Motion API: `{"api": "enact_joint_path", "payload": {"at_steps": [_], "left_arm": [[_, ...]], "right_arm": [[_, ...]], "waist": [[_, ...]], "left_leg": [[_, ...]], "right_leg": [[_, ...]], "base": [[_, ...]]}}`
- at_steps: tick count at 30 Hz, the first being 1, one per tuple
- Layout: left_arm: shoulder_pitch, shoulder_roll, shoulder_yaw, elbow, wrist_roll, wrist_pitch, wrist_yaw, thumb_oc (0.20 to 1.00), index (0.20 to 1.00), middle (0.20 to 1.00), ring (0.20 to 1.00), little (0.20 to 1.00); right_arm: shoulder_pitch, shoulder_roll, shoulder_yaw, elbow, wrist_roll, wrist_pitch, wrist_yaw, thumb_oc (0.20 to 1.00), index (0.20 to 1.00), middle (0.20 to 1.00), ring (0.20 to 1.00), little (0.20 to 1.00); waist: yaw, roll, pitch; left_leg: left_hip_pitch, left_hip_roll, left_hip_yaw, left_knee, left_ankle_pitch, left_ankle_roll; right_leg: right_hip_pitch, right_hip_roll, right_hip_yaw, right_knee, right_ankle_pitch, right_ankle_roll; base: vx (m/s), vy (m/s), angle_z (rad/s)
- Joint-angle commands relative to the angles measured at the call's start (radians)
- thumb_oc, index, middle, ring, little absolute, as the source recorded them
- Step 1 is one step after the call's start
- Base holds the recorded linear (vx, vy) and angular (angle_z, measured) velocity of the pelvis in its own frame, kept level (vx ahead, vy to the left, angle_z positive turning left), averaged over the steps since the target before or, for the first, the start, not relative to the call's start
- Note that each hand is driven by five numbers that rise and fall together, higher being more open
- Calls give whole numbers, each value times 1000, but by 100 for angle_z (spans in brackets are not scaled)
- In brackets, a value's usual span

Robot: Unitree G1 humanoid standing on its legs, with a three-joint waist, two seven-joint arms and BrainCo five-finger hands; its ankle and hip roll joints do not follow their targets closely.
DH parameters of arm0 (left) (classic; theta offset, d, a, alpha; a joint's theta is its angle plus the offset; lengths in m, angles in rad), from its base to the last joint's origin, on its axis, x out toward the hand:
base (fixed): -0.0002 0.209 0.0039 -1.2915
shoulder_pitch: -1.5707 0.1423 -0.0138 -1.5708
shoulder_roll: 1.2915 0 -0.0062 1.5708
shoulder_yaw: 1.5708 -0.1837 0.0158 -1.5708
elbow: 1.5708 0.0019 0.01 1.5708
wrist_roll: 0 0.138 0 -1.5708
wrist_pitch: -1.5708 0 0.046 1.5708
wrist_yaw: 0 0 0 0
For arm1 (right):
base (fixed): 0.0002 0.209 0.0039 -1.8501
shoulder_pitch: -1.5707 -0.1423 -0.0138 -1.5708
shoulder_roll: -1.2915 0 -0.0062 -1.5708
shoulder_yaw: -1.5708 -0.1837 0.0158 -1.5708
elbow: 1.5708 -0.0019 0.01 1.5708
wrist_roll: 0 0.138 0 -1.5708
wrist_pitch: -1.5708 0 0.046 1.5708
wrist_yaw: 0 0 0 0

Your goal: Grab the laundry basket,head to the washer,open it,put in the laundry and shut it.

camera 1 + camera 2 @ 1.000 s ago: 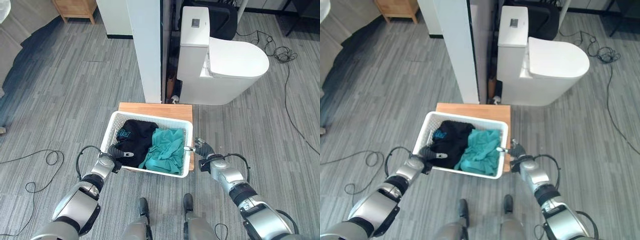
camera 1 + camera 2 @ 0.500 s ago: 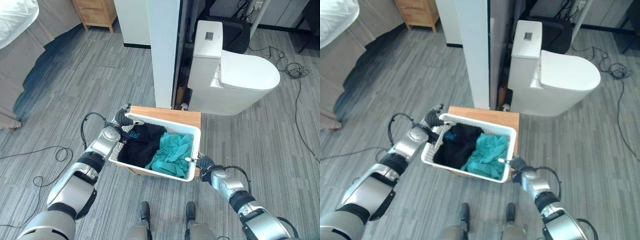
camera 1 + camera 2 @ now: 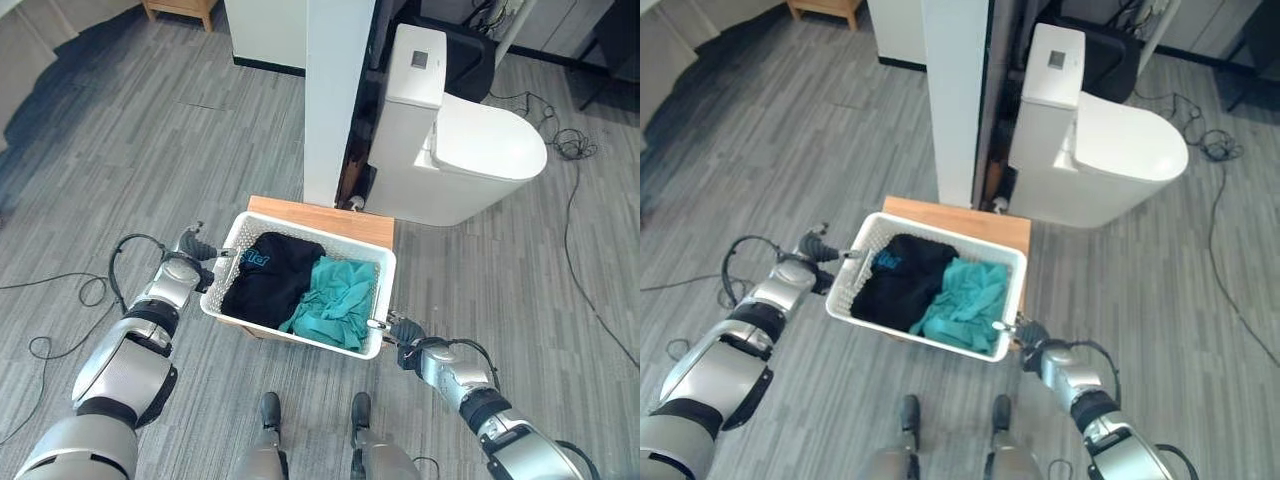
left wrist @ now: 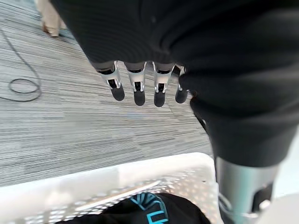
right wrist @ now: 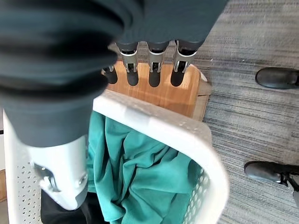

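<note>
A white laundry basket [image 3: 232, 309] is sitting in the centre of the left eye view, resting on a low wooden stand [image 3: 330, 218] whose top is showing past the basket's far rim. Inside it a black garment [image 3: 262, 283] is lying on the left and a teal garment [image 3: 333, 301] on the right, the two touching. The left hand [image 3: 193, 246] is reaching in from the lower left to the basket's left end; in its wrist view the fingers [image 4: 137, 88] are hanging straight and relaxed beside the rim, grasping nothing. The right hand [image 3: 404, 331] is sitting at the basket's lower right corner, fingers [image 5: 152, 70] likewise extended straight past the rim (over the wood). A white toilet [image 3: 470, 150] is standing in the upper right, beside a white pillar [image 3: 335, 90], on grey plank floor [image 3: 120, 150].
</note>
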Motion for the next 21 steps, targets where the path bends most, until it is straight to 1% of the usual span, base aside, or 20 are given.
{"api": "enact_joint_path", "payload": {"at_steps": [1, 5, 8, 12, 15, 21], "left_arm": [[-157, 15, -2, 85, 28, -35, 35, 1000, 1000, 1000, 1000, 1000], [-155, 1, -1, 96, 36, -37, 35, 1000, 1000, 1000, 1000, 1000], [-151, -24, 8, 119, 13, -39, 31, 1000, 1000, 1000, 1000, 1000], [-126, -48, 21, 108, -13, -45, 26, 1000, 1000, 1000, 1000, 1000], [-115, -64, 22, 96, -23, -47, 21, 1000, 1000, 1000, 1000, 1000], [-98, -85, 9, 97, 25, -39, 22, 1000, 1000, 1000, 1000, 1000]], "right_arm": [[-34, -14, -15, -11, 21, -43, 24, 1000, 1000, 1000, 1000, 1000], [-30, -19, -15, -18, 22, -50, 30, 1000, 1000, 1000, 1000, 1000], [-46, -15, -15, -6, 24, -53, 28, 1000, 1000, 1000, 1000, 1000], [-62, -30, -10, -48, 12, -61, 22, 1000, 1000, 1000, 1000, 1000], [-64, -35, -14, -54, -8, -62, 22, 1000, 1000, 1000, 1000, 1000], [-59, -34, -22, -44, -38, -56, 33, 1000, 1000, 1000, 1000, 1000]], "waist": [[19, -13, 35], [12, -22, 41], [5, -28, 44], [-1, -37, 45], [-1, -37, 46], [-4, -38, 43]], "left_leg": [[41, -17, 6, 2, -63, -11], [34, -15, 9, 2, -61, -12], [26, -12, 12, 2, -59, -13], [25, -9, 20, 2, -60, -12], [28, -8, 22, 2, -61, -11], [32, -6, 23, 2, -64, -9]], "right_leg": [[2, -121, 32, 1, 45, 127], [-9, -118, 39, 1, 45, 125], [-20, -115, 43, 1, 48, 123], [-31, -111, 58, 1, 52, 122], [-29, -110, 58, 1, 51, 121], [-28, -110, 61, 1, 46, 118]], "base": [[-2, -9, -4], [-9, -1, -6], [-16, 0, -14], [4, 3, -2], [10, 2, -4], [0, 0, 0]]}}
